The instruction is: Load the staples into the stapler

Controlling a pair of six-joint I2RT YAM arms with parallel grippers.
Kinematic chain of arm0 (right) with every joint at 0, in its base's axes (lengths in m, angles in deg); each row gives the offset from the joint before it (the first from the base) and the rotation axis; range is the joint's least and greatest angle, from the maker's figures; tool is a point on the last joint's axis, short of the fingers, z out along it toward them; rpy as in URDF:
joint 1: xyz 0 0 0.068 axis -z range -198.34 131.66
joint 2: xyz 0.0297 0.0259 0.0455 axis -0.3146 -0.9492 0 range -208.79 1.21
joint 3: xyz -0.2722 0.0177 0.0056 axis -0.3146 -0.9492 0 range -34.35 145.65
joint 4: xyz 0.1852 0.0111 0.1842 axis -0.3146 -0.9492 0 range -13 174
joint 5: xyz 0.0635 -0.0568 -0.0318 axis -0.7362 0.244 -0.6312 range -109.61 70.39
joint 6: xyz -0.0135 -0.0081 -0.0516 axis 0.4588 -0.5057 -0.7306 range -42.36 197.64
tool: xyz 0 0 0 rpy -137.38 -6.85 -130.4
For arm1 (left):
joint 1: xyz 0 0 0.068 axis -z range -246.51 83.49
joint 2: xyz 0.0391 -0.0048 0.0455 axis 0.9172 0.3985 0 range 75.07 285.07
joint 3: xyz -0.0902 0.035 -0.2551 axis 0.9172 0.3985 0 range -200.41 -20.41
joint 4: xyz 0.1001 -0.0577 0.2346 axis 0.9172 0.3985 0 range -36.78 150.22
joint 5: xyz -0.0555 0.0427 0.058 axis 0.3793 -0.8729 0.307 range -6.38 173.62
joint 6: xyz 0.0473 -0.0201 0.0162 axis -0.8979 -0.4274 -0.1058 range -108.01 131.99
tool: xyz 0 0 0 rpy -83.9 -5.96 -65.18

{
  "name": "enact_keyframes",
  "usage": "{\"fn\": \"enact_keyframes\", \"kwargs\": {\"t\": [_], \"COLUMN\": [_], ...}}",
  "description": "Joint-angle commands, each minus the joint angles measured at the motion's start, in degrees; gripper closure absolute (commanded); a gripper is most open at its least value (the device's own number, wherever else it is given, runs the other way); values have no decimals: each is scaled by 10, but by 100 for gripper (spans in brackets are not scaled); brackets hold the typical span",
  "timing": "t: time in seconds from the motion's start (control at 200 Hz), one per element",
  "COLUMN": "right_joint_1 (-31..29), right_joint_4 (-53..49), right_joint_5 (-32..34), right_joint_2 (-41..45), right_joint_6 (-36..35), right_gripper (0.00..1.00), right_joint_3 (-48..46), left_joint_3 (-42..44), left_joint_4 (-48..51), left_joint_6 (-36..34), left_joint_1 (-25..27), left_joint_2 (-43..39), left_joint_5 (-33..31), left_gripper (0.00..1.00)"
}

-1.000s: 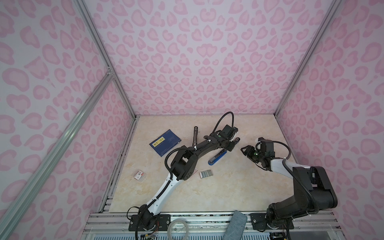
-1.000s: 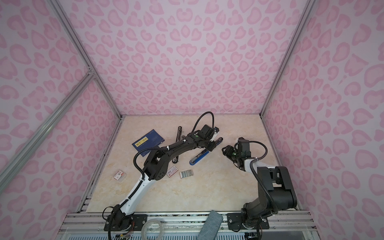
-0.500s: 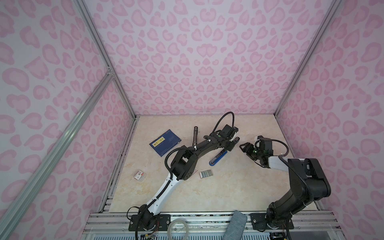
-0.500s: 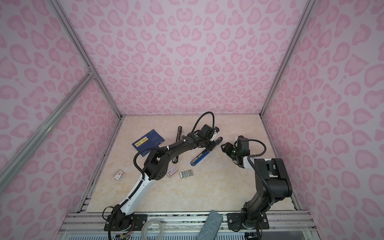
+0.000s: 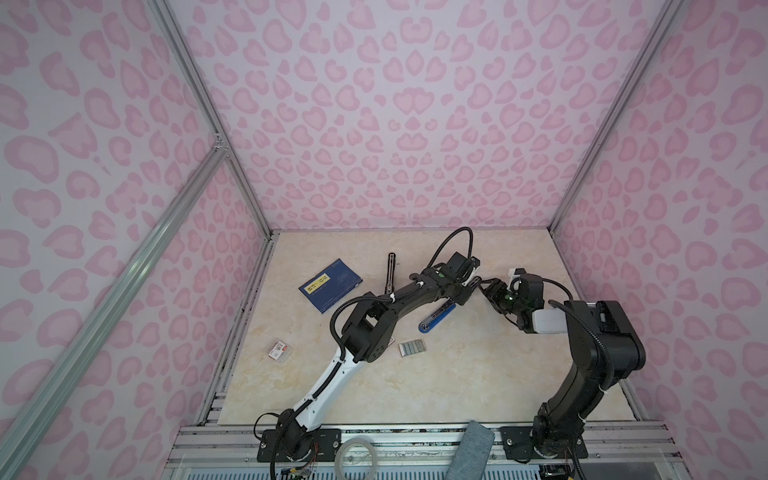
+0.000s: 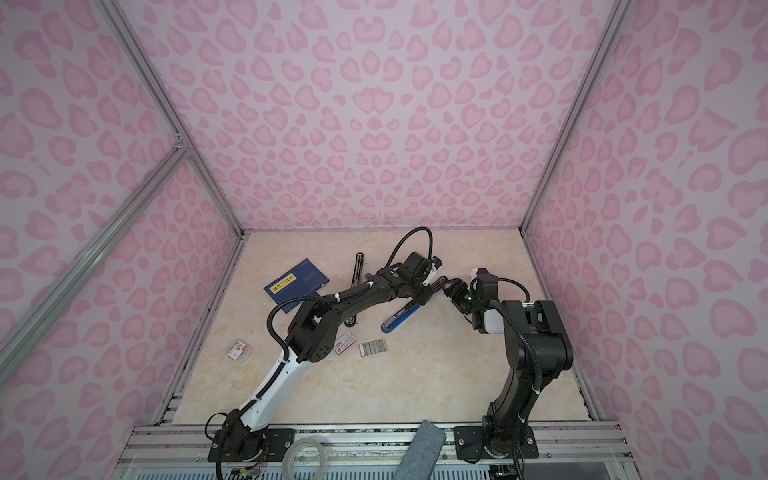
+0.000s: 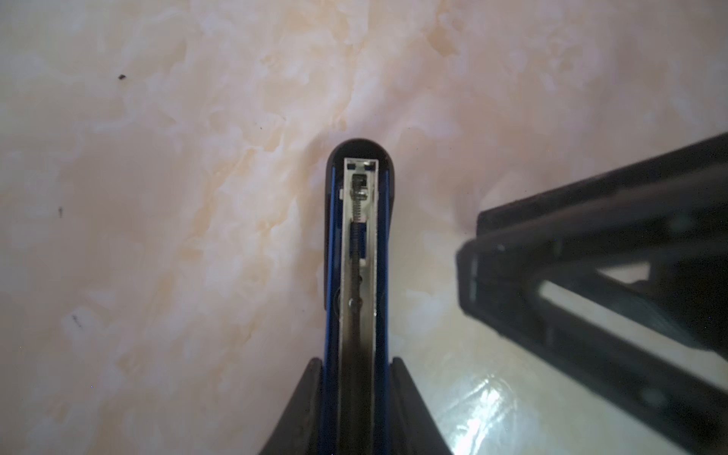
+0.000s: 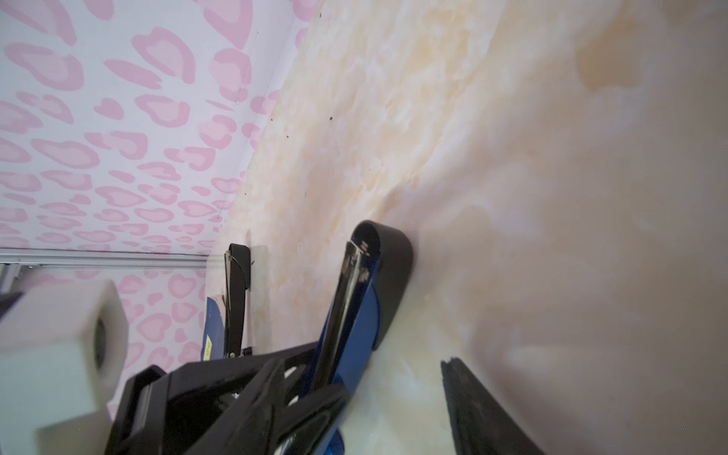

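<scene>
1 blue stapler (image 5: 436, 322) lay near the middle of the table (image 5: 457, 386). The left gripper (image 7: 356, 366) was clamped across its rear end, its 2 fingers (image 7: 305, 409) pressed against the stapler's flanks. In the left wrist view the stapler's top stood open, showing 1 metal channel (image 7: 360, 244) with a spring inside.

The right gripper (image 5: 486, 286) hovered just beside the left gripper, its jaws parted and nothing between them. Both right fingers (image 8: 472, 413) showed in the right wrist view.

The staples (image 5: 412, 348), 1 flat silvery block of strips, lay on the table in front of the stapler, apart from both grippers and near the left arm's elbow.

There were 2 small white red-labelled boxes: 1 (image 5: 279, 353) toward the table's left edge and 1 (image 6: 345, 343) just beside the staples, partly under the elbow. At the rear lay 1 dark blue booklet (image 5: 330, 284) with a yellow label and 1 long black stapler-shaped piece (image 5: 391, 270). On the front rail sat 1 roll of tape (image 5: 355, 455) and 1 grey cloth (image 5: 471, 451).
</scene>
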Motion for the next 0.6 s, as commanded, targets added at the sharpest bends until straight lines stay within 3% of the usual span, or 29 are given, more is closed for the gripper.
{"fn": "enact_keyframes", "kwargs": {"t": [0.0, 0.595], "right_joint_1": [6, 9], "right_joint_4": [49, 187], "right_joint_5": [-13, -67], "right_joint_2": [-19, -105], "right_joint_6": [28, 95], "right_gripper": [34, 39], "right_joint_3": [5, 25], "left_joint_3": [11, 61], "left_joint_4": [-27, -63], "left_joint_6": [-4, 3], "left_joint_1": [2, 8], "left_joint_2": [-40, -76], "left_joint_5": [3, 28], "left_gripper": [95, 96]}}
